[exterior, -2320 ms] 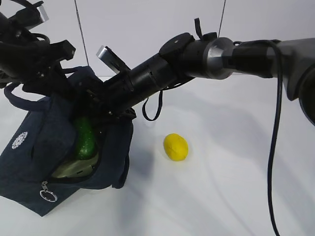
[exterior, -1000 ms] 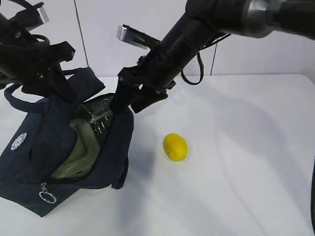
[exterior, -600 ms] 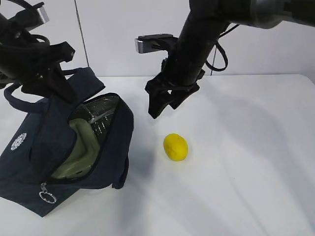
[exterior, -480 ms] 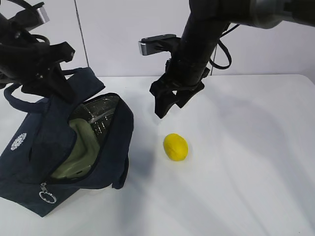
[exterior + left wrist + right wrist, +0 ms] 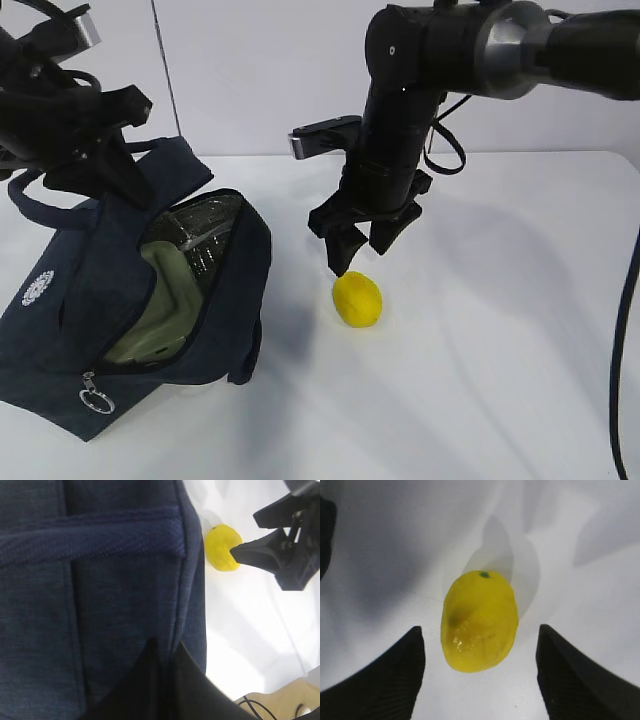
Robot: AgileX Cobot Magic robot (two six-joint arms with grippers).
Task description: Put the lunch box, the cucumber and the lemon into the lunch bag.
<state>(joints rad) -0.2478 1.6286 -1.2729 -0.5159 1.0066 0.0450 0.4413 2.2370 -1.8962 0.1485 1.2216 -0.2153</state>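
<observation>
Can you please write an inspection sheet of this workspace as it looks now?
Surface: plain white table, bare where it shows.
Job's things: boxy dark navy fabric lunch bag lies tilted, mouth open; pale sage-green lunch box lid visible inside; small bright yellow oval lemon on the table beside the bag; cucumber not visible.
Clutter: nothing seen.
Grippers: left gripper, jaws shut on the bag's fabric; right gripper, jaws open, just above the lemon, one on each side.
Cables: black cable hanging at the right edge.
Surroundings: white wall behind.
</observation>
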